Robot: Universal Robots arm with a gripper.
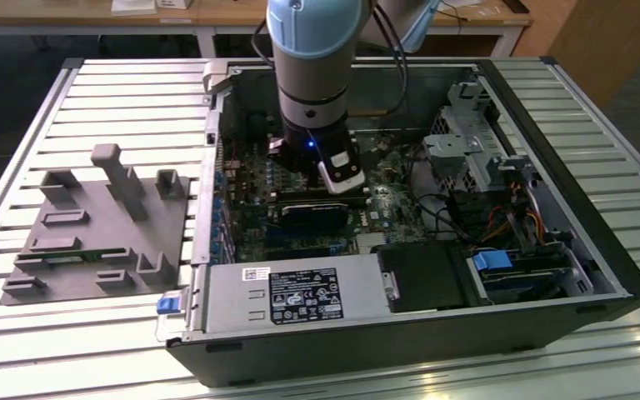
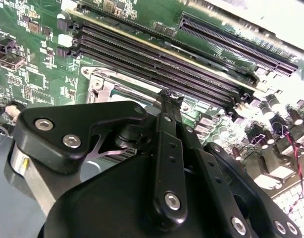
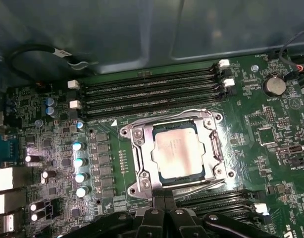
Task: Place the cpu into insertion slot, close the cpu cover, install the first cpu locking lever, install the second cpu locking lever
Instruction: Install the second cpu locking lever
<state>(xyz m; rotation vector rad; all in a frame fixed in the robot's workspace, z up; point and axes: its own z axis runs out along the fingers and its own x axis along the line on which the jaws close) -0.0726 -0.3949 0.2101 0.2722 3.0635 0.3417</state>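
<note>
The cpu (image 3: 177, 149), a flat square chip with a dull silvery top, sits in the insertion slot (image 3: 137, 173) near the green board's middle. The silvery cpu cover (image 3: 213, 148) frames it, lying flat. The gripper (image 3: 164, 202) hovers at the socket's edge with its fingertips pressed together, holding nothing.

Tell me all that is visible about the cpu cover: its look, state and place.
In the first wrist view the cpu cover is a thin silvery metal frame with a square window. It lies flat, closed over the cpu, whose grey top shows through the window. It sits on the green circuit board, beside the long black memory slots. Thin wire levers run along two of its sides. The pincer is close to one edge.
</note>
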